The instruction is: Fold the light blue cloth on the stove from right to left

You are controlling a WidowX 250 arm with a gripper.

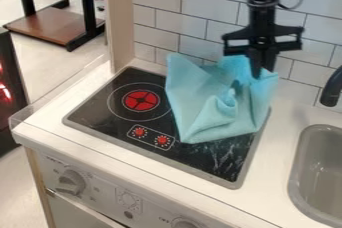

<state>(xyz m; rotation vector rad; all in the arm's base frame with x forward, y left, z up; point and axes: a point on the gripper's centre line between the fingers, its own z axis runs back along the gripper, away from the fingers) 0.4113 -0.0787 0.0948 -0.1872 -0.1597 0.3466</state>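
Gripper (261, 72), its fingers narrow, pinching a cloth (212, 103) spread below and left of them over the stovetop (100, 104); likely light, limp, best gripped by bunched folds.

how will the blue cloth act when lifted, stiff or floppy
Probably floppy: the cloth falls in soft, uneven folds over the stovetop. It looks thin, so likely light for its size. Its loose lower corner would probably dangle.
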